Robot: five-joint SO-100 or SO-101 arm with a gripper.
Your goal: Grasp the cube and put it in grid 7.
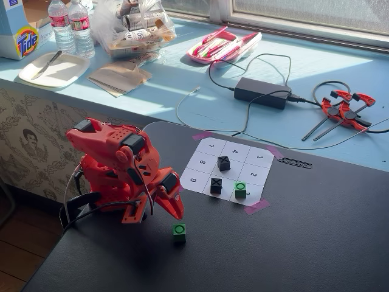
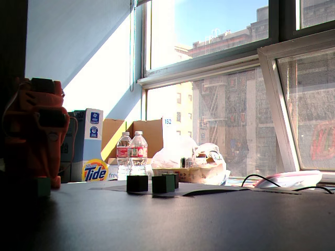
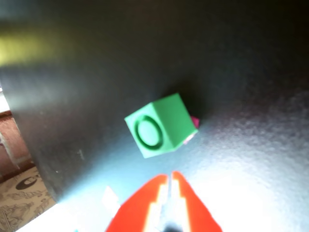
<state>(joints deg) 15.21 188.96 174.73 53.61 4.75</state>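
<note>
A green cube with a black ring on top lies on the black table, off the paper grid. It also shows in the wrist view and, in shadow, in a fixed view. My red gripper hangs just behind it, shut and empty, with its tips a short way from the cube. A second green cube sits on the grid near cell 3. Grid 7 is the far left corner cell and holds nothing.
Two black X cubes stand on the grid's middle cells. The folded arm body fills the table's left. Behind the table a blue sill carries a power brick, cables and clamps.
</note>
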